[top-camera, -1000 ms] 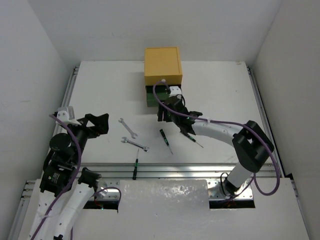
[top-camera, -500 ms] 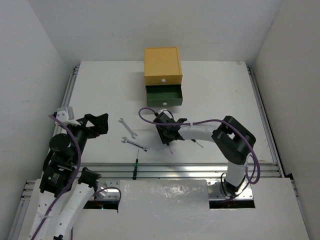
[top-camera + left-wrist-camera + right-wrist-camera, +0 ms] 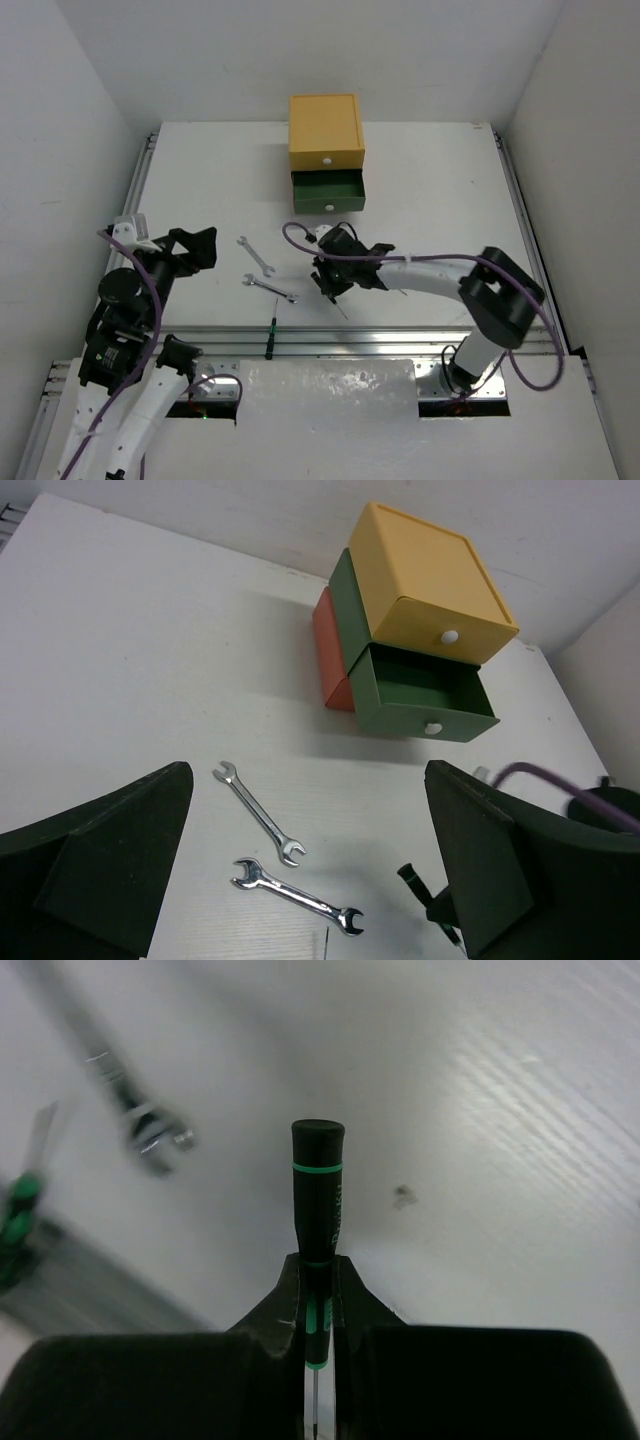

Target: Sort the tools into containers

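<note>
Right arm has come away from the front of the green drawer (image 3: 327, 192) and dropped to the table (image 3: 200, 180) on the robot's side of it, and its jaws have gone from apart to clamped. Left arm has not shifted. Right gripper (image 3: 318, 1268) is now pinched tight on a black screwdriver (image 3: 318, 1185) with green rings. The fingers sit low on the handle near the shaft and the capped end sticks out ahead, probably so the handle goes into the drawer first. The screwdriver is in front of the green drawer, well apart from it. Cannot tell whether it is lifted or touching the table. The green drawer is pulled out with nothing visible inside, likely the target for this tool. The yellow drawer (image 3: 430, 590) above it is shut, and the red drawer (image 3: 332, 655) below it looks shut too. A wrench (image 3: 258, 812) and a second wrench (image 3: 296, 896) lie flat, left of the green drawer and nearer the robot, close together but not touching, untouched. A second screwdriver (image 3: 272, 335) lies further from the drawer, across the metal rail (image 3: 400, 335). Left gripper (image 3: 203, 248) is spread wide and grasps nothing, hovering far left of the drawer, seemingly parked out of the way.
</note>
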Robot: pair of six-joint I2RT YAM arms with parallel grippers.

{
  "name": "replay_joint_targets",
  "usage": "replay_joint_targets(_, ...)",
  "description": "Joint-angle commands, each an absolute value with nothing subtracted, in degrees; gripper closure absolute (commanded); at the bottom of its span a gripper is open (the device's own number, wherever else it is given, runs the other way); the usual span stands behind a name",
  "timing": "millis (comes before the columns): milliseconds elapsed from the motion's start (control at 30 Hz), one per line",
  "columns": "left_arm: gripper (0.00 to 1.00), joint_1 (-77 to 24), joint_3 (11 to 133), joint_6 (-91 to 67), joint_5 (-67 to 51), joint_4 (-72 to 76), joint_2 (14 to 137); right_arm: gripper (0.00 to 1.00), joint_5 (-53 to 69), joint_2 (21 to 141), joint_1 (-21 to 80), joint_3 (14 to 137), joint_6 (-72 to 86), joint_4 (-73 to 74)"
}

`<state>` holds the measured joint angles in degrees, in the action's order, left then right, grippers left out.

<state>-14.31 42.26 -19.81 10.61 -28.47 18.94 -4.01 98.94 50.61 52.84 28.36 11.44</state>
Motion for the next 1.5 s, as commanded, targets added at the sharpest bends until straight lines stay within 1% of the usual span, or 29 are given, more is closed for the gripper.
replay_joint_targets(0, 0.00, -14.94, 42.28, -19.95, 11.51, -26.63, 18.11, 1.00, 11.76, 86.24, 51.24, 52.30, 15.63, 3.87)
replay_joint_targets(67, 0.00, -15.12, 42.28, -20.04, 11.69, -26.63, 18.10, 1.00, 13.18, 80.88, 51.24, 52.82, 7.86, 5.26)
replay_joint_targets(100, 0.00, -15.03, 42.28, -20.13, 11.69, -26.63, 18.11, 1.00, 9.18, 79.82, 51.24, 53.26, 1.30, 5.53)
replay_joint_targets(167, 0.00, -15.21, 42.19, -20.13, 11.69, -26.63, 18.37, 1.00, 3.80, 78.40, 50.89, 55.62, -6.55, 6.58)
replay_joint_targets(200, 0.00, -15.21, 42.19, -20.13, 11.69, -26.63, 18.63, 1.00, 0.30, 78.66, 50.28, 56.77, -13.73, 6.94)
replay_joint_targets(267, 0.00, -15.29, 42.19, -20.13, 11.43, -26.63, 19.51, 1.00, -3.41, 80.76, 49.66, 61.33, -19.75, 7.64)
replay_joint_targets(300, 0.00, -15.38, 42.19, -20.13, 11.08, -26.54, 19.69, 1.00, -4.73, 81.73, 49.14, 63.00, -25.26, 7.65)
replay_joint_targets(400, 0.00, -15.38, 42.01, -19.86, 9.50, -26.02, 21.53, 1.00, -3.61, 85.77, 45.45, 68.54, -33.72, 6.24)
replay_joint_targets(467, 0.00, -15.47, 42.10, -19.69, 8.27, -25.84, 23.55, 0.99, -0.80, 90.07, 40.63, 76.68, -36.63, 9.21)
replay_joint_targets(600, 0.01, -15.56, 44.81, -19.69, 5.63, -27.06, 30.99, 0.95, 2.54, 97.01, 35.70, 85.84, -37.79, 14.76)
replay_joint_targets(633, 0.01, -15.64, 45.96, -20.12, 5.80, -28.46, 32.68, 0.94, 3.42, 98.16, 35.07, 87.26, -37.97, 15.81)
replay_joint_targets(667, 0.01, -15.56, 48.58, -20.39, 6.67, -31.70, 34.52, 0.91, 4.73, 99.39, 34.63, 88.32, -38.75, 17.39)
replay_joint_targets(733, 0.01, -15.56, 50.88, -20.48, 4.67, -34.44, 39.71, 0.89, 4.83, 102.56, 33.58, 90.61, -39.55, 18.62)
replay_joint_targets(767, 0.01, -15.56, 51.15, -20.65, 4.22, -35.06, 41.12, 0.83, 4.83, 103.53, 33.23, 91.31, -40.07, 19.24)
replay_joint_targets(833, 0.01, -15.73, 50.89, -20.83, 2.99, -35.77, 43.94, 0.76, 4.75, 105.46, 33.05, 92.46, -39.82, 20.03)
replay_joint_targets(867, 0.01, -15.82, 50.71, -21.00, 2.55, -35.77, 44.47, 0.64, 5.62, 105.47, 33.05, 92.29, -39.21, 20.13)
replay_joint_targets(900, 0.01, -16.17, 50.36, -21.09, 2.11, -35.77, 45.34, 0.57, 6.06, 105.12, 33.05, 91.76, -38.50, 19.87)
replay_joint_targets(967, 0.01, -17.39, 49.84, -21.79, 2.19, -36.03, 46.57, 0.45, 7.46, 103.98, 33.05, 90.71, -37.09, 18.11)
replay_joint_targets(1067, 0.01, -21.07, 49.66, -22.59, 3.07, -36.04, 48.85, 0.42, 8.52, 103.27, 33.05, 91.31, -35.16, 17.75)
replay_joint_targets(1100, 0.01, -22.14, 49.66, -23.54, 3.95, -36.21, 49.65, 0.38, 8.35, 103.01, 33.05, 91.58, -34.29, 17.58)
replay_joint_targets(1167, 0.01, -25.55, 49.31, -24.34, 5.36, -36.30, 51.84, 0.38, 8.00, 101.00, 33.05, 91.50, -30.35, 17.32)
replay_joint_targets(1233, 0.01, -28.46, 49.22, -26.01, 7.54, -36.47, 53.78, 0.24, 6.77, 96.28, 33.13, 89.84, -23.51, 15.31)
replay_joint_targets(1300, 0.01, -33.64, 48.70, -28.47, 9.92, -36.13, 57.38, 0.16, 3.19, 91.69, 32.96, 83.87, -18.48, 12.06)
replay_joint_targets(1333, 0.02, -35.23, 48.43, -29.61, 11.93, -35.86, 60.18, 0.13, 1.69, 86.36, 32.96, 78.63, -13.15, 11.17)
replay_joint_targets(1367, 0.04, -38.20, 47.99, -31.53, 12.21, -35.08, 61.68, 0.12, 0.19, 83.35, 32.96, 75.96, -10.57, 9.94)
replay_joint_targets(1467, 0.08, -44.11, 45.45, -34.96, 14.76, -33.32, 66.70, 0.08, 1.31, 71.31, 32.96, 64.36, -1.51, 8.71)
